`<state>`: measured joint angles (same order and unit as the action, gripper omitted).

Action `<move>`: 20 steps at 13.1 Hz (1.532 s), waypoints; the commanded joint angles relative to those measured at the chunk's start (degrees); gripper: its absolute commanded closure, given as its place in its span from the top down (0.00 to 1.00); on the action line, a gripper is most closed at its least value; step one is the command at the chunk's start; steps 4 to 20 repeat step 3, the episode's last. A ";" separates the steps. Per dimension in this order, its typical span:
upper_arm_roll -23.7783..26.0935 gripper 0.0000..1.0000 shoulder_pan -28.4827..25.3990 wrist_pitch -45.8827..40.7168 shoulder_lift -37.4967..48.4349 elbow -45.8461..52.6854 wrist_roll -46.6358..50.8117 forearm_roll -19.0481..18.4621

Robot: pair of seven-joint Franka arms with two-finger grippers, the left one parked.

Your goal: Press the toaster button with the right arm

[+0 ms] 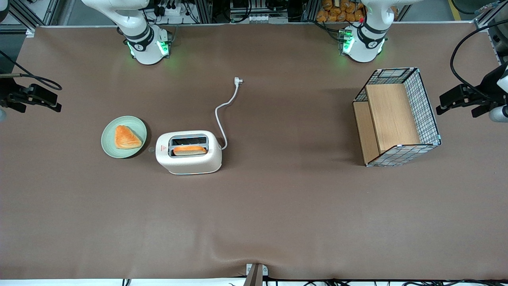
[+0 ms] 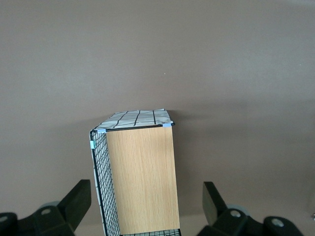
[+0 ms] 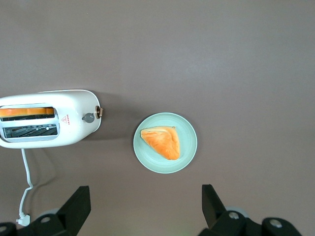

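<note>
I see my slim black gripper (image 3: 142, 206), fingers spread apart, hovering high above the brown table (image 1: 278, 206), well away from the cream-white toaster (image 3: 47, 125); its greyish round button (image 3: 88, 117), probably unpressed, faces the pale green plate (image 3: 184, 142).

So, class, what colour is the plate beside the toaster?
Pale green: the plate, holding a pastry, shows best in the right wrist view.

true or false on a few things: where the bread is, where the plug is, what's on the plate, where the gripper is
1. Both slots of the toaster hold bread. False: only the slot nearer the front camera does.
2. A pastry lies on the green plate. True.
3. The plug is in a socket. False: it lies loose on the table.
4. The gripper grips the toaster button. False: its fingers are open, clear of it.
5. The plate sits beside the toaster's button end. True.
</note>
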<state>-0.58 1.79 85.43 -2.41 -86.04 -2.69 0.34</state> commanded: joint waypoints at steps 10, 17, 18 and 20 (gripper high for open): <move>0.31 1.00 0.06 -0.36 -0.67 1.40 0.59 -1.13; 0.31 1.00 0.06 -0.36 -0.67 1.40 0.59 -1.13; 0.31 1.00 0.06 -0.36 -0.67 1.40 0.59 -1.13; 0.31 1.00 0.06 -0.36 -0.67 1.40 0.59 -1.13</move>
